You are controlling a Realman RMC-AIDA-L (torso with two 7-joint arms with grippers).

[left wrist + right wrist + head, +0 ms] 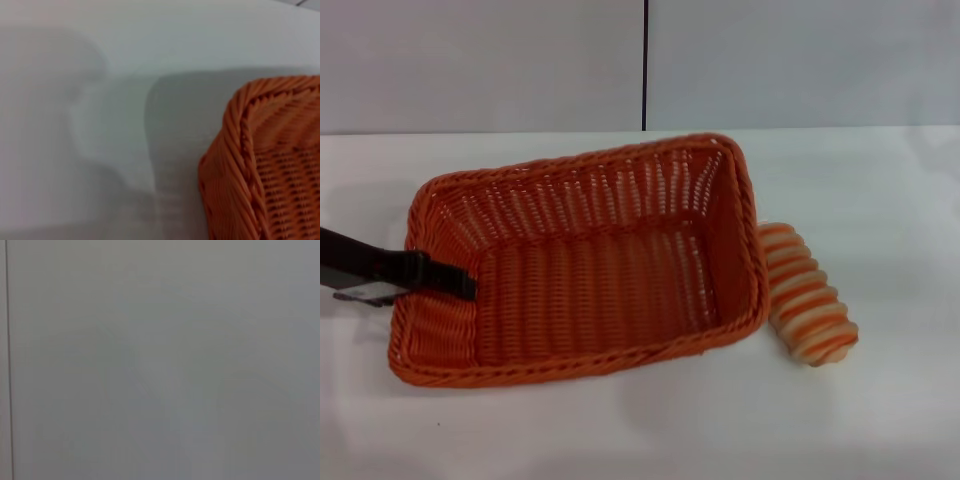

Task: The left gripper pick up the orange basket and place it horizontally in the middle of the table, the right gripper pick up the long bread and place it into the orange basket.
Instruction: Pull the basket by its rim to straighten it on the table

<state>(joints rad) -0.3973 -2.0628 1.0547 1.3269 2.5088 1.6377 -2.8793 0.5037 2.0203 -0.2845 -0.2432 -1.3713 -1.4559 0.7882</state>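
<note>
While the black two-finger left gripper reaches in from the left and sits at the short left wall of the large orange woven basket, fingers open around that braided rim, any new hold should be firm and low so the basket turns level without nudging the striped, ridged long bread roll just beside its right end. Resting mid-way across the plain white table, the basket runs roughly left-right, its right end angled away; the right gripper is out of view.

Even soft light, faint shadows on the table, wrist views blurred, no glare
</note>
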